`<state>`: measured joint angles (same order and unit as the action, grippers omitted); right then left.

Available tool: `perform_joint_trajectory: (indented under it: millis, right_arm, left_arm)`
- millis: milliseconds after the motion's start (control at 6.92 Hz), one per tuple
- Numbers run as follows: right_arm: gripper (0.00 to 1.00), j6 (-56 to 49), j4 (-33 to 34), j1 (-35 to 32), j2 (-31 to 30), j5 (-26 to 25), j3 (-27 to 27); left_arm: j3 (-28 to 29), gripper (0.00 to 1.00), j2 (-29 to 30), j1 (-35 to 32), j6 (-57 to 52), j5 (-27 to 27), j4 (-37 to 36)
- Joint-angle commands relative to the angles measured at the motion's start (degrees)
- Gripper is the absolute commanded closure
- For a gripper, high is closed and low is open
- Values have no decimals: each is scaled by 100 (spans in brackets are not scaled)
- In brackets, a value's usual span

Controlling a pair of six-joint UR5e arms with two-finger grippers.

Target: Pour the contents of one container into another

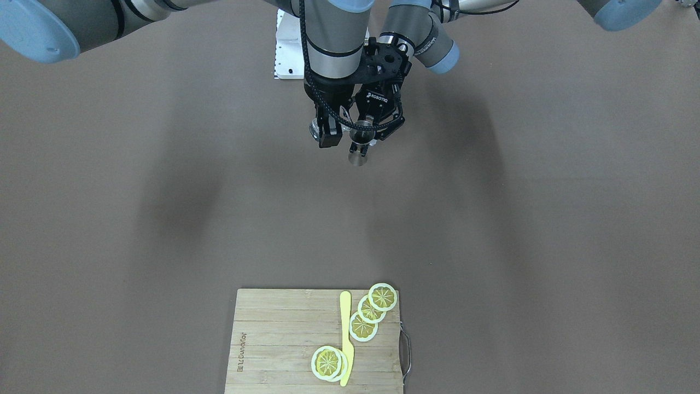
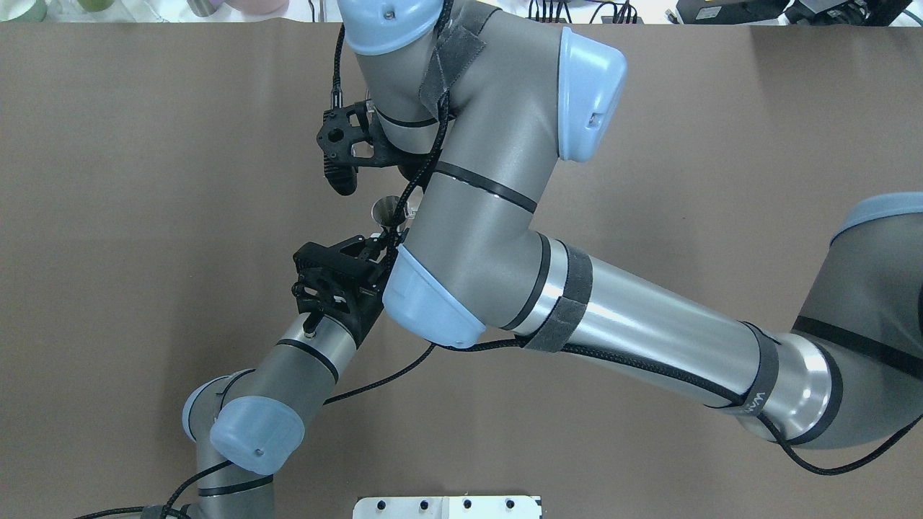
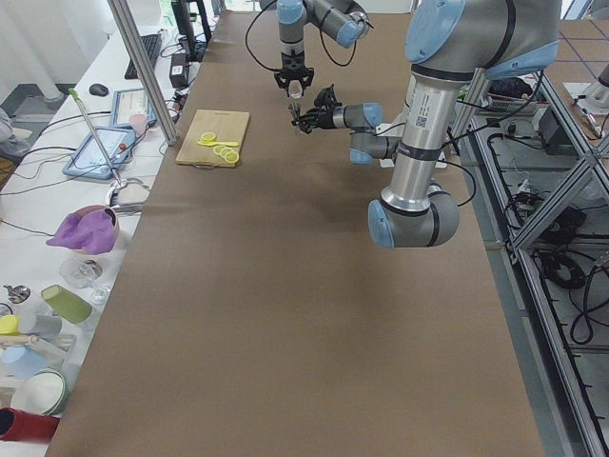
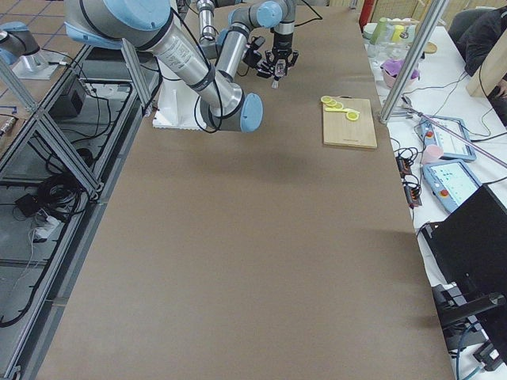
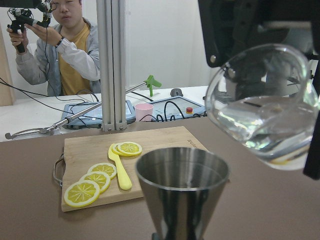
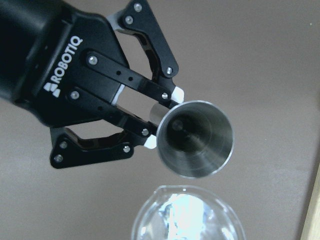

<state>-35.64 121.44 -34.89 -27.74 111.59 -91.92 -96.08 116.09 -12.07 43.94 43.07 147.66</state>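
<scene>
- Left gripper (image 6: pixel 160 119), its two fingers closed on the narrow waist of a conical steel measuring cup (image 6: pixel 196 137), holds it mouth up above the middle of the tabletop's robot-side edge.
- Right gripper (image 1: pixel 324 131) clamps a rounded clear glass vessel (image 5: pixel 262 105), tilted just above and beside the cup's rim, with clear liquid inside.
- A bamboo cutting board (image 1: pixel 273 339) carrying lemon slices (image 1: pixel 363 326) and a yellow knife (image 1: pixel 345 339) lies at the opposite edge.

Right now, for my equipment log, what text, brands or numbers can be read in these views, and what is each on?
"ROBOTIQ": white letters on the body of the left gripper, which holds the steel cup.
Engraved mark on the cutting board: too blurred to read.
Lettering on the right arm's strap: partly hidden, unreadable.
No numbers are legible.
</scene>
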Motion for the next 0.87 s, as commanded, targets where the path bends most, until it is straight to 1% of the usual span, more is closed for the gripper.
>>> perform_joint_trajectory:
  millis: [0, 433, 722]
  right_arm:
    - [100, -83, 195, 9, 66, -67, -10]
    - [100, -285, 433, 52, 189, -234, 51]
    - [100, -294, 442, 70, 382, -243, 296]
  left_arm:
    - [-7, 100, -7, 12, 0, 0, -9]
    - [-7, 100, -7, 56, 0, -9, 0]
    - [-7, 100, 2, 56, 0, -18, 0]
